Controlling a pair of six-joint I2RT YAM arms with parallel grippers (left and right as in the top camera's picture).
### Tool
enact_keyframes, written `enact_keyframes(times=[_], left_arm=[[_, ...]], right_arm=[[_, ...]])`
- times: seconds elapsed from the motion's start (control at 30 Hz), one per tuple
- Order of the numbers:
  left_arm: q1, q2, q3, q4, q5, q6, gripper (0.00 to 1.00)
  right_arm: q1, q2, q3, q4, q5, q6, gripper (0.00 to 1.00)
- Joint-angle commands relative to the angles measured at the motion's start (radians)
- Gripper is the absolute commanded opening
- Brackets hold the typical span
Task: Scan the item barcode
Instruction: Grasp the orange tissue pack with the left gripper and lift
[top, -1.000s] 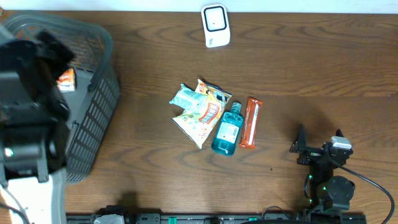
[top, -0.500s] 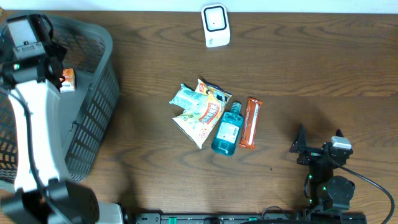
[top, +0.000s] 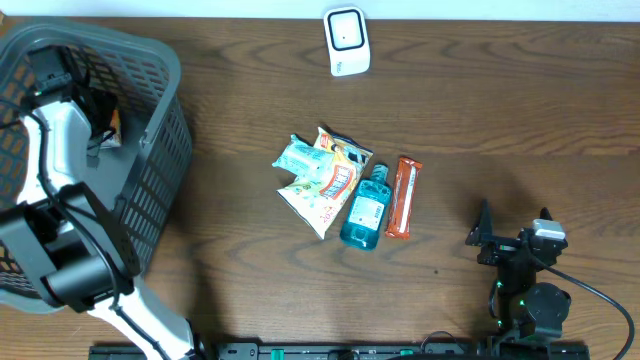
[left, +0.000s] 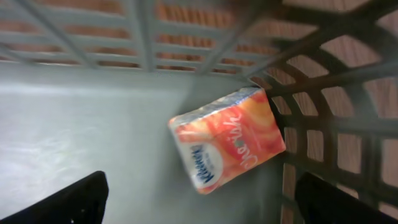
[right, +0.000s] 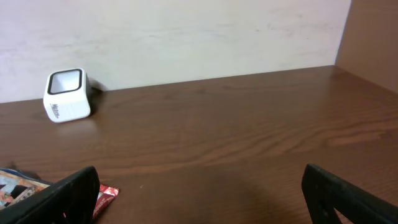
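Note:
An orange tissue pack (left: 227, 140) lies flat on the floor of the grey basket (top: 160, 170), close to its right wall. My left gripper (left: 202, 208) is down inside the basket, open, its dark fingers (left: 68, 199) standing wide on either side just short of the pack, not touching it. From overhead the left gripper (top: 100, 118) sits beside the pack (top: 112, 127). The white scanner (top: 347, 41) stands at the table's far edge, also in the right wrist view (right: 65, 94). My right gripper (top: 512, 228) rests open near the front right, nothing between its fingers.
Mid-table lies a cluster: snack packs (top: 320, 175), a blue bottle (top: 365, 208) and a red bar (top: 402, 196). The bar's corner (right: 106, 198) shows in the right wrist view. The basket's lattice walls (left: 323, 93) close in around the left gripper.
My left arm has swung and dropped into the basket, ending over the orange pack. The right arm and the items on the table have not moved.

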Motion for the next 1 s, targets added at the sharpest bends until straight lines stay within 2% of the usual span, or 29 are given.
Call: enact_keyframes(times=[0.0,0.5,0.83,0.87,0.97], left_arm=[[0.000,0.039,0.009,0.003,0.039,-0.052,0.95],[0.000,0.134,0.007,0.005,0.050,-0.098,0.93],[0.000,0.155,0.005,0.069,0.050,-0.098,0.91],[0.000,0.157,0.004,0.072,0.050,-0.098,0.86],[0.000,0.167,0.000,0.073,0.050,-0.098,0.55]], right_arm=[[-0.009,-0.003,-0.005,0.000,-0.005,-0.016,0.99],[-0.009,-0.003,-0.005,0.000,-0.005,-0.016,0.99],[-0.009,-0.003,-0.005,0.000,-0.005,-0.016,0.99],[-0.009,-0.003,-0.005,0.000,-0.005,-0.016,0.99],[-0.009,-0.003,-0.005,0.000,-0.005,-0.016,0.99]])
